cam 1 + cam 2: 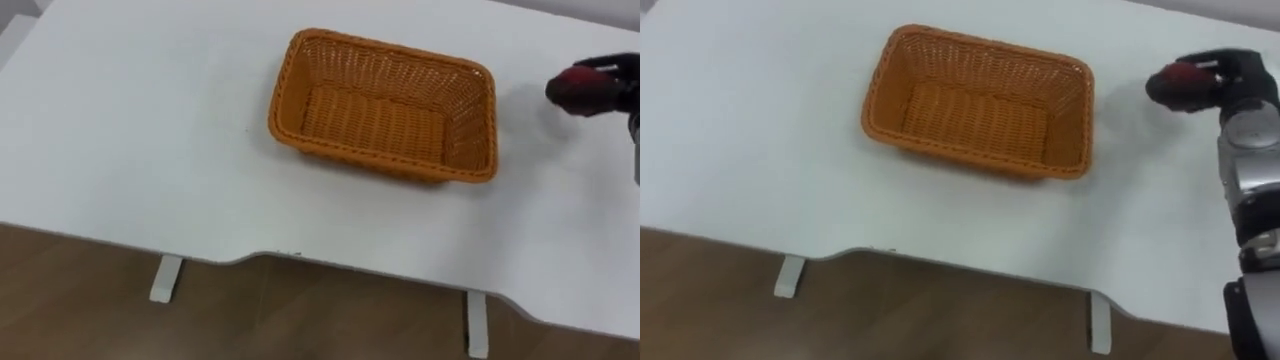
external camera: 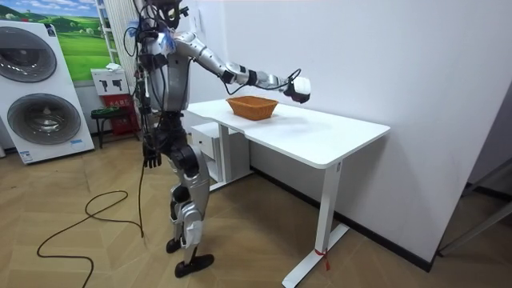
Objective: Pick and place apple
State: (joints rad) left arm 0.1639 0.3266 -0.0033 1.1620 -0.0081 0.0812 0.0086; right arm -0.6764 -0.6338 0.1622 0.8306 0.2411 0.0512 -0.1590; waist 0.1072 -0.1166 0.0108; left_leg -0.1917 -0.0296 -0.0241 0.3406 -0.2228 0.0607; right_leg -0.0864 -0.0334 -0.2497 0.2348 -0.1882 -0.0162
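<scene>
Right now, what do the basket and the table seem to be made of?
The basket looks like woven wicker or plastic rattan, orange-brown and matte: its walls show a tight weave. The table seems to be white laminated board, smooth: its top is even and plain.

Right hand (image 1: 1232, 66) shows black fingers, and just behind those fingers runs a silver-grey forearm in chunky segments with dark seams. In the room view there's a white tag behind the fingers, black bands at the arm joints, a silver torso and legs, a dark head with a blue light, and dark cables at its back. Left hand (image 2: 150, 157) is dark too.
</scene>
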